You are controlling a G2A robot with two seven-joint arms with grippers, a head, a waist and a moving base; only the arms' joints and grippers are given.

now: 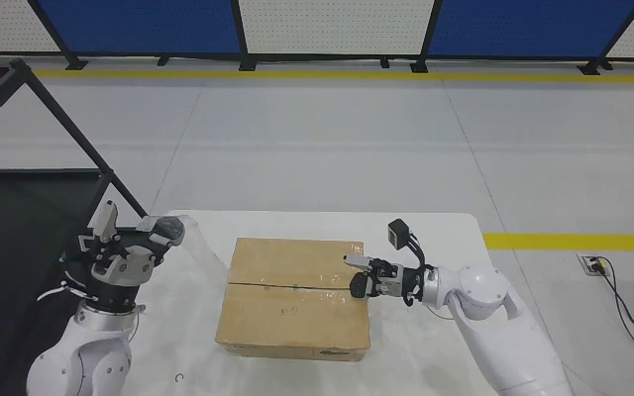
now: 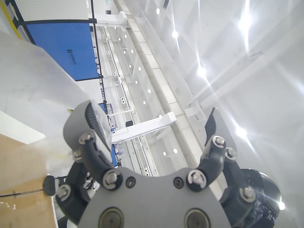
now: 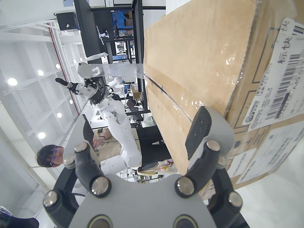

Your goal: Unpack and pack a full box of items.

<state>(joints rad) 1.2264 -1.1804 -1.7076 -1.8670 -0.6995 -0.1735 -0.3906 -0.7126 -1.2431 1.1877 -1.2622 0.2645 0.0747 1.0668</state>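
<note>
1. White table (image 1: 426, 228) carries the box.
2. Cardboard box (image 1: 294, 297) sits closed at the table's middle, its top seam running left to right.
3. Right tool (image 1: 357, 274) is at the box's right edge, by the seam, fingers spread and grasping nothing.
4. Left tool (image 2: 153, 113) is raised at the table's left, fingers spread.
5. Clear tape strip (image 3: 118, 69) stretches from the box's left end to the left tool.

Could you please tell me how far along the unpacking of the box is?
Early. Done: a clear tape strip appears partly peeled off the brown cardboard box, stretching to the open left gripper. In hand: the open right gripper sits at the end of the seam. Left: the box is shut, nothing unpacked.
</note>
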